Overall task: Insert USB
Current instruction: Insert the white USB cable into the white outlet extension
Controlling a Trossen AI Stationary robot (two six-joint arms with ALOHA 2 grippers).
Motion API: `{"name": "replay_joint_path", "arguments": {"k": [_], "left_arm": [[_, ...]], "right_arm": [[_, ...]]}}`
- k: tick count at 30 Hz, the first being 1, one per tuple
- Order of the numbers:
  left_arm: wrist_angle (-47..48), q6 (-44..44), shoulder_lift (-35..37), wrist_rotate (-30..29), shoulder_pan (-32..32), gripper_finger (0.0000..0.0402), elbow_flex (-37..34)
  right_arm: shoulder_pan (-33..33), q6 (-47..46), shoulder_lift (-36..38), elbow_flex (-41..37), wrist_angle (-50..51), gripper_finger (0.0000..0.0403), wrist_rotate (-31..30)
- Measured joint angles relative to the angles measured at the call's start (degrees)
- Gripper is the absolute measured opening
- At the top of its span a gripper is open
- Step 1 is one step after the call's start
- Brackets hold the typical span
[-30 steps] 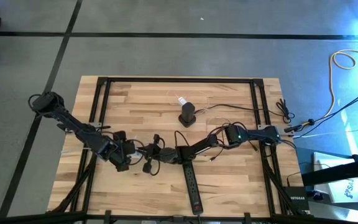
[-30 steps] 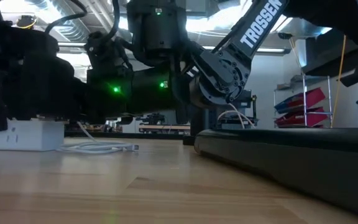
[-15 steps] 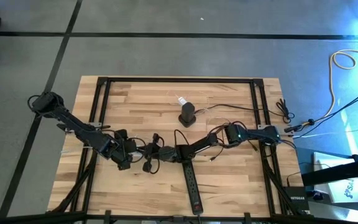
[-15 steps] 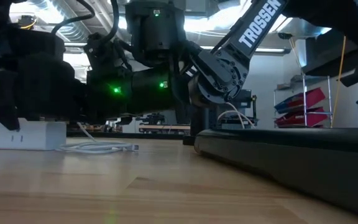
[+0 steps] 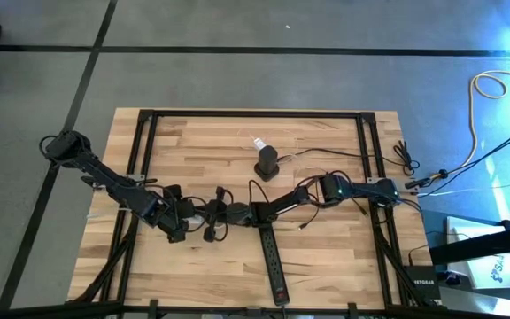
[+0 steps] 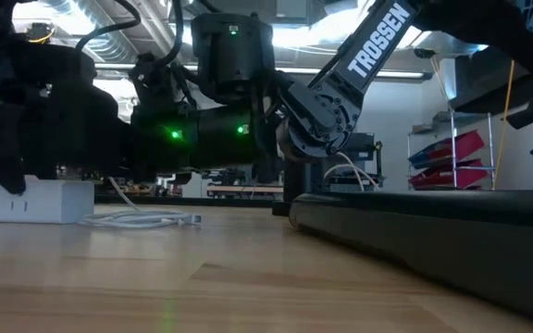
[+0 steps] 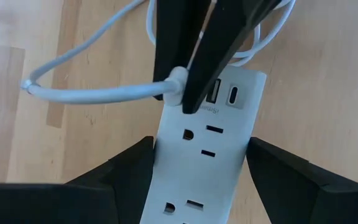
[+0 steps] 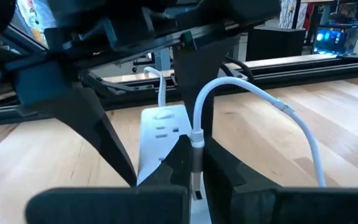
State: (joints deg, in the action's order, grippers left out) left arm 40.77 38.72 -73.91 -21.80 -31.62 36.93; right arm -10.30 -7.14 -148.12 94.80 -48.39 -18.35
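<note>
White power strip (image 7: 201, 162) lies on the wooden counter (image 5: 326, 266), braced at its sides by the left gripper (image 7: 199, 163), jaws part-open and clamped on its body. The right gripper (image 8: 194, 163) has its jaws shut tight on the white USB plug (image 7: 176, 83), held right at the strip's USB ports (image 7: 214, 92), cable (image 7: 92, 93) looping off beside the strip. Step looks like final alignment and insertion; next move likely needs the plug squared to the port and pushed straight in while the strip is steadied.

One white power strip (image 7: 202, 149), one black power strip (image 5: 274, 260), two arms.
</note>
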Motion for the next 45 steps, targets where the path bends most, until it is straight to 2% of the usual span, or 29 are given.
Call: {"name": "replay_joint_path", "arguments": {"k": [24, 31, 38, 45], "left_arm": [[0.2, -0.2, 0.0, 0.2, 0.0, 0.0236, 0.0], [0.2, -0.2, 0.0, 0.2, 0.0, 0.0236, 0.0], [0.2, -0.3, 0.0, 0.2, 0.0, 0.0236, 0.0], [0.2, -0.3, 0.0, 0.2, 0.0, 0.0236, 0.0]], "right_arm": [[-0.2, -1.7, 0.1, 0.1, 2.9, 0.0001, 1.0], [-0.3, -1.5, 0.1, 0.0, 3.4, 0.0001, -0.3], [-0.3, -2.2, 0.1, -3.4, -2.2, 0.0001, -0.5], [-0.2, -2.3, 0.0, -3.6, -4.0, 0.0001, 1.0]]}}
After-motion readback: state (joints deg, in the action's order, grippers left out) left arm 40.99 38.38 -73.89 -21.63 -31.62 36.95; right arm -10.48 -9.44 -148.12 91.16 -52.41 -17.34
